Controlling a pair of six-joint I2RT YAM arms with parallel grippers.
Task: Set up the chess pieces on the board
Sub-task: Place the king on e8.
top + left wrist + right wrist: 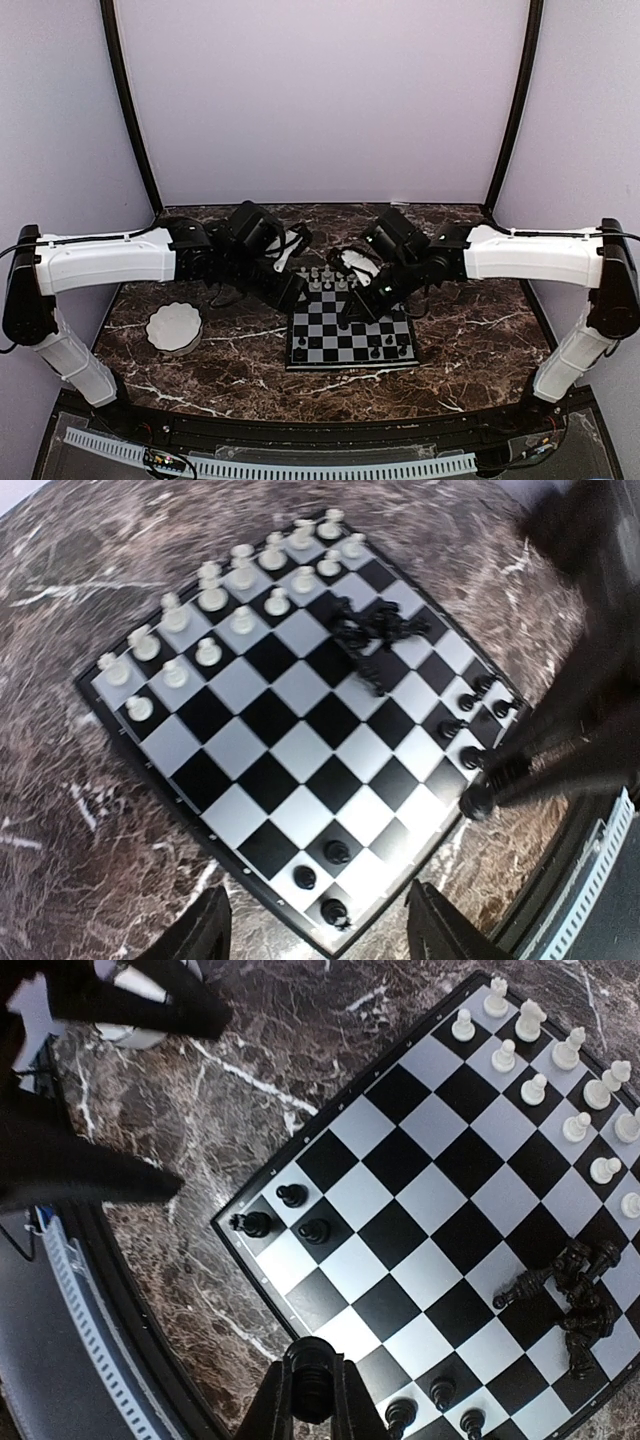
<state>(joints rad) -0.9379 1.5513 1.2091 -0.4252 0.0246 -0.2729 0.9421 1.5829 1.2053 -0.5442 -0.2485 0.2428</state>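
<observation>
Right wrist view: right tool (312, 1405) clamped on one black piece (312, 1380) at the near edge of the board (425, 1260) on the worktop (250, 1080). Left tool (318, 925) stands apart, empty. Toppled black pieces (580, 1310) lie mid-board. White pieces (535, 1087) stand in the far rows.

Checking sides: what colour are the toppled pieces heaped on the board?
Black; the heap shows best in the right wrist view.

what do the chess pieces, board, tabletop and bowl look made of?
By look: white pieces and black pieces: likely moulded plastic, smooth, slight sheen. board: thin flat sheet, printed checks, semi-gloss; plastic or card, can't tell. tabletop: dark marble look, white veins, seems polished; could be laminate. bowl: white, scalloped rim, smooth; ceramic or plastic.
</observation>
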